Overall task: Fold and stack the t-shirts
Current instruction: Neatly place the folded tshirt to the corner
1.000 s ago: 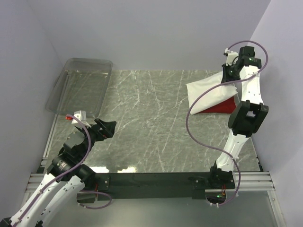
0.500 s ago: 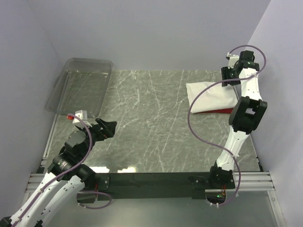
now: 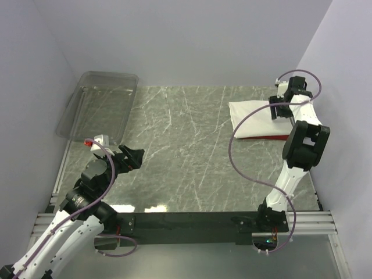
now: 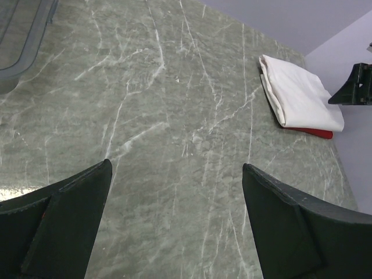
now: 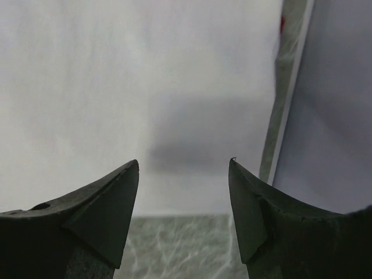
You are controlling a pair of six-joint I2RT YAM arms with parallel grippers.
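Observation:
A folded white t-shirt [image 3: 256, 118] lies flat at the table's far right, on top of the red t-shirt [image 3: 273, 138], of which only a thin edge shows. The left wrist view has the same stack: white t-shirt [image 4: 299, 97], red t-shirt [image 4: 317, 132]. My right gripper [image 3: 279, 110] hovers open over the white shirt's right edge; in its wrist view the right gripper [image 5: 185, 165] holds nothing, with white cloth [image 5: 116, 87] below. My left gripper [image 3: 131, 158] is open and empty at the near left; seen from its wrist, the left gripper [image 4: 177, 174] stands over bare tabletop.
A clear plastic bin [image 3: 99, 104] sits at the far left; its corner [image 4: 23, 40] shows in the left wrist view. The right wall [image 3: 343, 116] stands close beside the shirt stack. The green marbled tabletop [image 3: 186, 145] spans between the arms.
My right gripper opened and let go of the white t-shirt, which dropped flat onto the red one. The right wrist then shifted slightly. The left arm stayed still.

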